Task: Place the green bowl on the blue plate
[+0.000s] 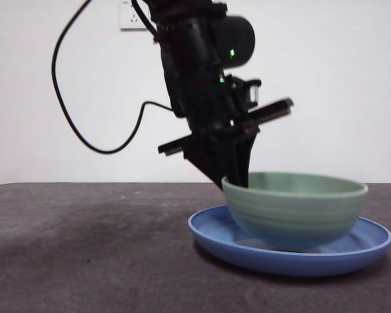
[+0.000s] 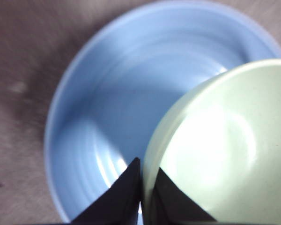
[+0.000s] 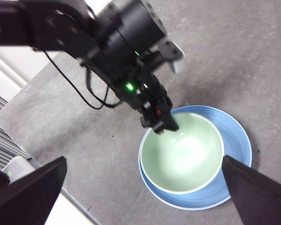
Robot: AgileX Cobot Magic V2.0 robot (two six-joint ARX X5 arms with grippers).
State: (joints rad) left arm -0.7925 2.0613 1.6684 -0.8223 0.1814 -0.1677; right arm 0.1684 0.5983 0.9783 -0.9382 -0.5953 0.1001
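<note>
Left end effector [image 1: 238,177]: comes down from above, jaws pinching the far-left rim of the green bowl, one inside, one outside.
Green bowl [image 1: 294,210]: over the blue plate, tilted slightly; whether it touches is unclear.
Blue plate [image 1: 212,233]: flat on the dark counter [image 1: 85,248].
Right end effector [image 3: 140,187]: high above, jaws spread wide, holding nothing.

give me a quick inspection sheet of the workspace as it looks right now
surface: dark grey table, a few small specks
job's things: green bowl upright over the blue plate, off centre; contact unclear
clutter: nothing seen
grippers: left gripper clamped on the bowl's rim, one jaw inside, one outside; right gripper open, raised above the table, holding nothing
cables: black cable loops from the left arm, off the table
surroundings: white wall, wall socket behind the arm
</note>
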